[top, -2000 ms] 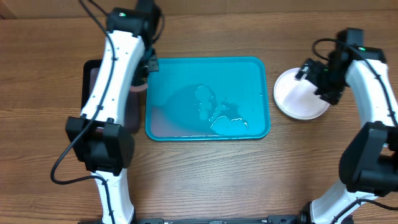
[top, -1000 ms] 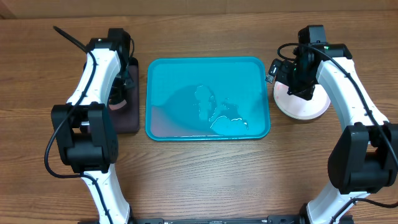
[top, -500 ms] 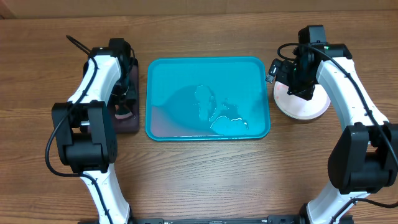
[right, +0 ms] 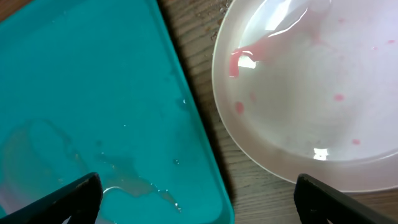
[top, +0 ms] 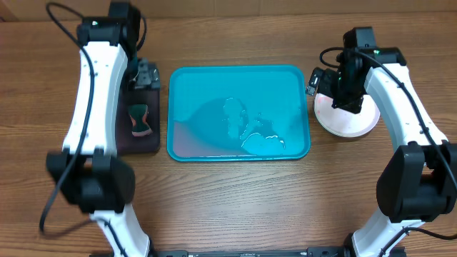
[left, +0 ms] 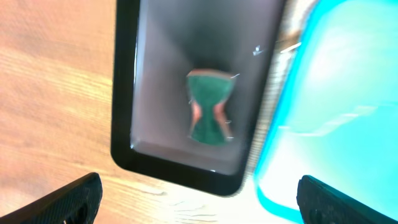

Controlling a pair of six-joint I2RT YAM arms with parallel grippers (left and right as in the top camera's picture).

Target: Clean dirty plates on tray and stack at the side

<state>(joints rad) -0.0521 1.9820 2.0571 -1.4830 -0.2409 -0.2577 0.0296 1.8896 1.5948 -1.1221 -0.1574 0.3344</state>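
While the overhead camera looks straight down, the table (top: 235, 200) shows as brown wood grain running left to right, and nothing of the room beyond it is in frame. The tray (top: 207, 82) lies mid-table: glossy turquoise plastic, rounded corners, raised rim, with a thin clear film of water pooled toward its near right corner. Just off its left edge is the black tray (top: 150, 143), narrower and matte. It holds a waisted sponge (top: 141, 120), green with a red-pink band. The left gripper (top: 147, 74) hangs over the black tray's far end, apart from the sponge. A round, shallow white plate (top: 350, 127) sits right of the tray, near it but not touching. I cannot tell whether other plates lie under it. The right gripper (top: 319, 84) hovers at the plate's left rim.

Left wrist view:
- The left gripper (left: 199, 200) has its dark fingertips at opposite lower corners, spread wide with nothing between them.
- Below it, the sponge (left: 210, 109) lies loose on the black tray (left: 124, 93).
- The tray (left: 336, 112) is blurred at right, and bare table (left: 50, 74) shows at left.

Right wrist view:
- The right gripper (right: 199, 200) is likewise spread wide and holds nothing.
- The plate (right: 311, 93) is smooth and wet-shiny, flecked and streaked with pale pink.
- A strip of table (right: 196, 25) with small crumbs parts it from the tray (right: 93, 93), which is beaded with droplets.
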